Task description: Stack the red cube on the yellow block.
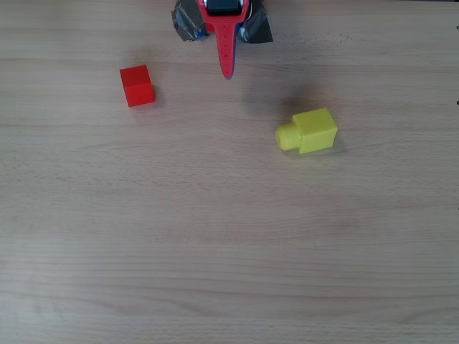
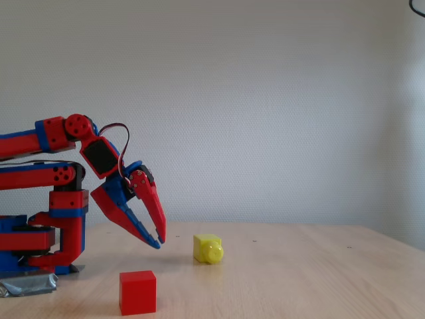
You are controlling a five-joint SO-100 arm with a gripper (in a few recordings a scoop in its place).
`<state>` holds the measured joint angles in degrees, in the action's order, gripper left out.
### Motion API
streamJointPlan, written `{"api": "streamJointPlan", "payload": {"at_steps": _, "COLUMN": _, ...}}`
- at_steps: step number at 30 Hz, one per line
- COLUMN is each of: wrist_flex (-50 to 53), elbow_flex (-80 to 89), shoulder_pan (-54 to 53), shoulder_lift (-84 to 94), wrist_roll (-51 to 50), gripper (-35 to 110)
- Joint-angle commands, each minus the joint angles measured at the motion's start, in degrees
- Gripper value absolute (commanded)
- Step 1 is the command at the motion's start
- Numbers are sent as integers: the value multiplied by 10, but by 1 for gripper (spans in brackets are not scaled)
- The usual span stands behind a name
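The red cube [image 1: 137,85] [image 2: 137,292] rests on the wooden table, at the upper left of the overhead view and near the front in the fixed view. The yellow block [image 1: 309,131] [image 2: 207,248] lies on its side to the right, its round stud pointing left in the overhead view. My red and blue gripper [image 1: 228,70] [image 2: 159,240] hangs above the table by the arm's base, between the two blocks, tips pointing down. Its fingertips are together and hold nothing.
The arm's base [image 2: 40,246] is fixed to the table's far edge with grey tape [image 1: 188,21]. Bare wooden table [image 1: 229,251] spreads in front of both blocks.
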<state>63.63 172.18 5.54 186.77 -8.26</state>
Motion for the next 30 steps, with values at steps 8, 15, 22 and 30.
{"api": "streamJointPlan", "payload": {"at_steps": 8, "wrist_flex": -33, "elbow_flex": -207, "shoulder_pan": -31, "shoulder_lift": -179, "wrist_roll": -4, "gripper": 0}}
{"api": "streamJointPlan", "payload": {"at_steps": 15, "wrist_flex": -3, "elbow_flex": -343, "shoulder_pan": -69, "shoulder_lift": -274, "wrist_roll": 12, "gripper": 0}}
{"api": "streamJointPlan", "payload": {"at_steps": 22, "wrist_flex": 57, "elbow_flex": -498, "shoulder_pan": -153, "shoulder_lift": -389, "wrist_roll": 83, "gripper": 1}}
{"api": "streamJointPlan", "payload": {"at_steps": 30, "wrist_flex": 145, "elbow_flex": -619, "shoulder_pan": -220, "shoulder_lift": -512, "wrist_roll": 152, "gripper": 0}}
